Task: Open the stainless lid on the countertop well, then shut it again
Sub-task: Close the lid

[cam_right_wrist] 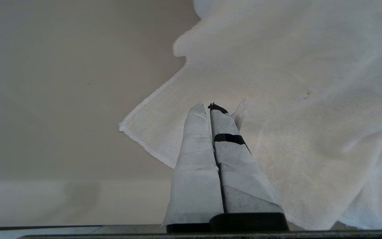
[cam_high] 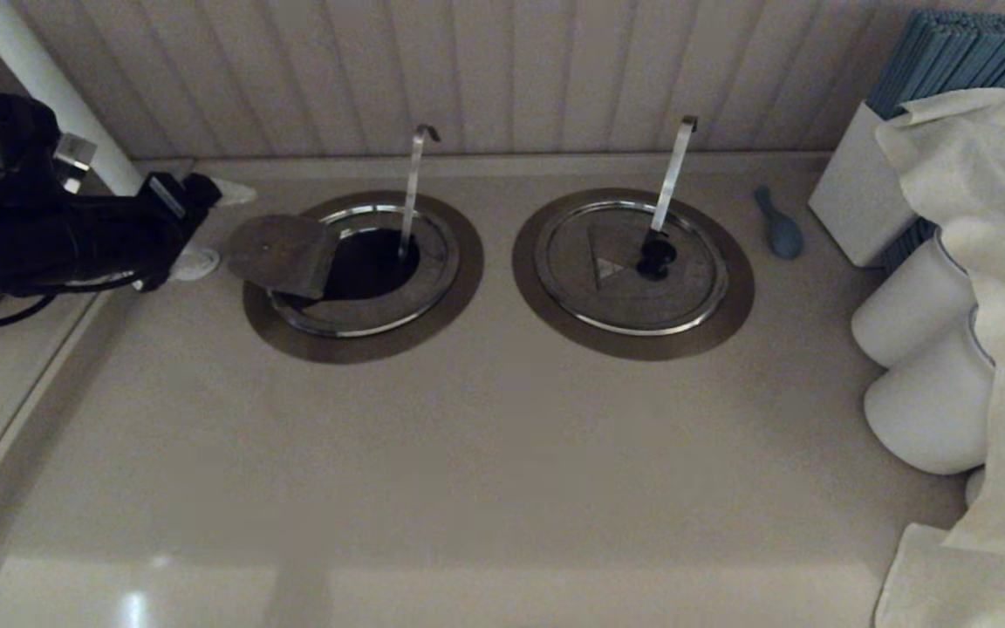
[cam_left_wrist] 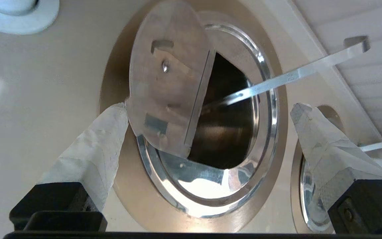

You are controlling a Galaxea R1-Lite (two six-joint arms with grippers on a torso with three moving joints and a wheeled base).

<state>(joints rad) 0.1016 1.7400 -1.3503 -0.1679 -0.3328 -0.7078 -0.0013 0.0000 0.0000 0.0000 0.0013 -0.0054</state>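
Observation:
The countertop well point(cam_high: 293, 340) with its brown ring collar is at centre left, and the thin curl-hooked ladle handle point(cam_high: 413, 187) rises out of it. The hinged flap of the stainless lid point(cam_high: 280, 253) is folded back toward the left, underside up, so the dark opening shows; its knob is hidden. My left gripper point(cam_high: 210, 227) hovers open just left of the flap. In the left wrist view the flap point(cam_left_wrist: 167, 79) lies by one fingertip point(cam_left_wrist: 119, 111); nothing is held. My right gripper point(cam_right_wrist: 210, 107) is shut, parked above a white cloth point(cam_right_wrist: 293, 116), outside the head view.
The twin well's lid point(cam_high: 590, 270) is closed, with a black knob point(cam_high: 655, 257) and a flat slanted handle point(cam_high: 675, 166). A blue scoop point(cam_high: 780, 227), a white box of blue straws point(cam_high: 860, 192), white jars point(cam_high: 912, 305) and cloth point(cam_high: 991, 262) crowd the right.

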